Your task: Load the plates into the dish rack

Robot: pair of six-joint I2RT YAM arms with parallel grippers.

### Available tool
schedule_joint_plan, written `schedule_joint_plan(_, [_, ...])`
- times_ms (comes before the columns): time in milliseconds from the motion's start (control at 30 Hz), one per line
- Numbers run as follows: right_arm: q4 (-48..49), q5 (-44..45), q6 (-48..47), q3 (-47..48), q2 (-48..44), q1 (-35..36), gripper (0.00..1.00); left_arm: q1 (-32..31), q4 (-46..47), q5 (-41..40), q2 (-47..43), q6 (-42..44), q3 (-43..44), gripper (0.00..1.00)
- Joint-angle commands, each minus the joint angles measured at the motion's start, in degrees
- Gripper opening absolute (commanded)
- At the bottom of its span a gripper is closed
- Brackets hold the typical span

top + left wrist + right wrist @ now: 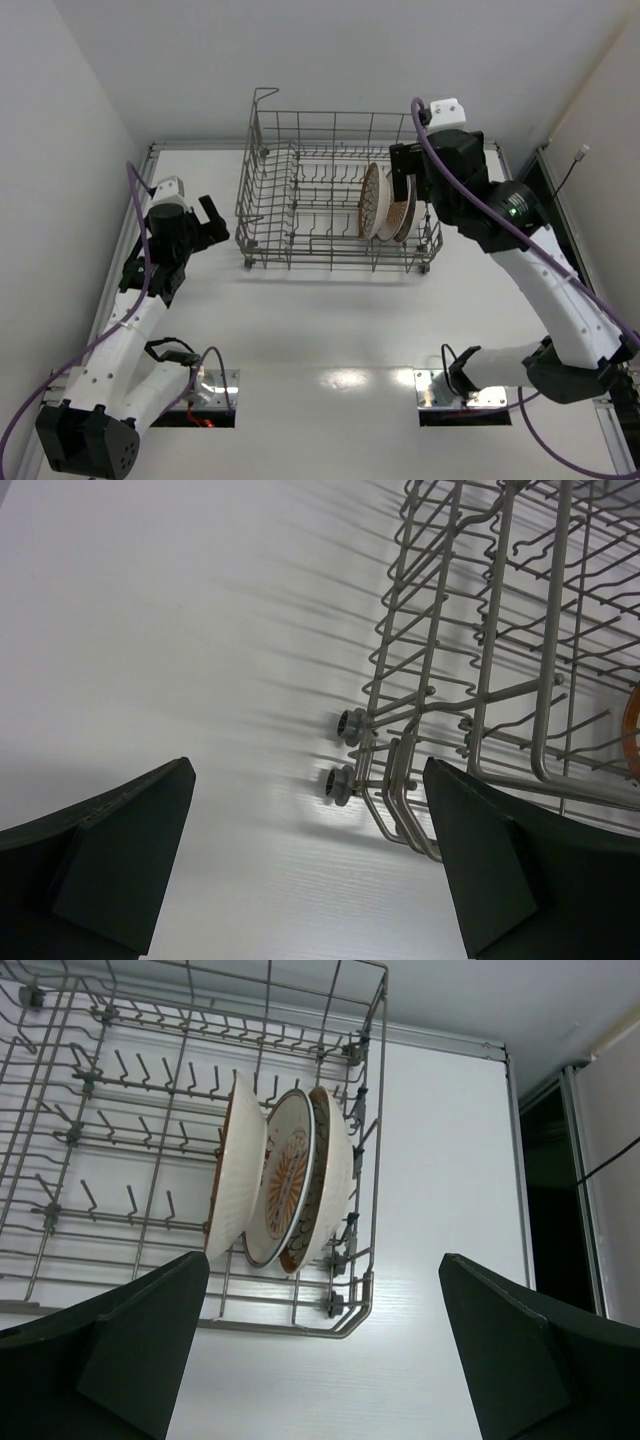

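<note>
From the top view, we saw the dish rack (300, 205) standing on the far half of the white table (330, 330). Three plates (385, 205) were set on edge among the tines at its right end, close together and leaning slightly. The right end effector (412, 188) hovered just above those plates, and from this view we could not tell how far it was spread. The left end effector (213, 222) hung just left of the rack, apart from it, with its fingers spread. In the left wrist view, the two dark fingers (110, 865) stood wide apart with only bare table between them. The rack's corner, with two small grey wheels (350, 725), lay ahead, and an orange plate rim (632, 730) showed at the right edge. In the right wrist view, the right end effector's fingers were also wide apart and held nothing. Beyond them the three plates stood side by side in the rack's end rows: a ribbed white plate (235, 1175), a sunburst plate (285, 1175) in the middle, and a patterned plate (328, 1160) nearest the wire side.
</note>
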Motion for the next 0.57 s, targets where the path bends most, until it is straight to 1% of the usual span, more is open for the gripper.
schedule_joint_plan(0, [-0.5,-1.5,-0.8,-1.2,1.0,-0.1,1.0,0.2,2.2,0.3,0.4,0.7,0.1,1.0])
schedule_joint_plan(67, [-1.1,-0.4,-0.8,-1.8,1.0,-0.1,1.0,0.2,2.2,0.3,0.4,0.7,0.1,1.0])
schedule_joint_plan(167, [-1.1,1.2,-0.3,-3.9,-1.8,-0.1,1.0,0.2,2.2,0.3,0.4,0.7,0.1,1.0])
schedule_joint_plan(267, [1.7,1.8,-0.3,-6.9,-4.9,-0.6,1.0,0.2,2.2,0.3,0.4,0.7,0.1,1.0])
schedule_joint_plan(400, [2.5,3.4,0.9,-9.2,-5.6,-0.6,1.0,0.2,2.2,-0.3,0.9,1.2,0.1,1.0])
schedule_joint_plan(533, [0.7,5.9,2.3,-10.1,-4.9,-0.6,1.0,0.2,2.2,-0.3,0.9,1.2,0.1,1.0])
